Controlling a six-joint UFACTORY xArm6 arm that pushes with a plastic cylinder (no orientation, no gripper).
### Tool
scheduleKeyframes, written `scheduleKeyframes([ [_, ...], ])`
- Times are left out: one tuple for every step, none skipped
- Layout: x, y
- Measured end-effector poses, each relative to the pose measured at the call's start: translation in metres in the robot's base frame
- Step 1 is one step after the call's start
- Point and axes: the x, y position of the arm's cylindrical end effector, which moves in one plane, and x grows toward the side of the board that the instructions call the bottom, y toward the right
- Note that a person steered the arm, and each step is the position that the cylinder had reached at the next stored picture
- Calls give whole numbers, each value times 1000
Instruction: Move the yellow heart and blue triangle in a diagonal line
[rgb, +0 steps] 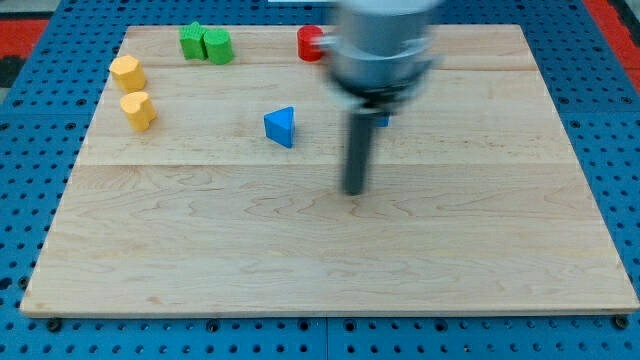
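The blue triangle (281, 126) lies on the wooden board (330, 260), left of centre in the upper half. Two yellow blocks sit near the board's left edge: one (126, 72) above the other (137, 110); which is the heart I cannot tell. My tip (355, 190) rests on the board to the right of and below the blue triangle, apart from it. The rod is blurred.
Two green blocks (205, 43) sit side by side at the view's top left. A red block (310, 43) at the top is partly hidden by the arm. A second blue block (383, 119) peeks out behind the rod. Blue pegboard surrounds the board.
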Motion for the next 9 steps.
scheduleKeyframes([
  [-23,-148],
  [-75,-256],
  [-92,-267],
  [-94,-209],
  [-85,-171],
  [-71,-213],
  [-98,-247],
  [-128,-205],
  [-120,-142],
])
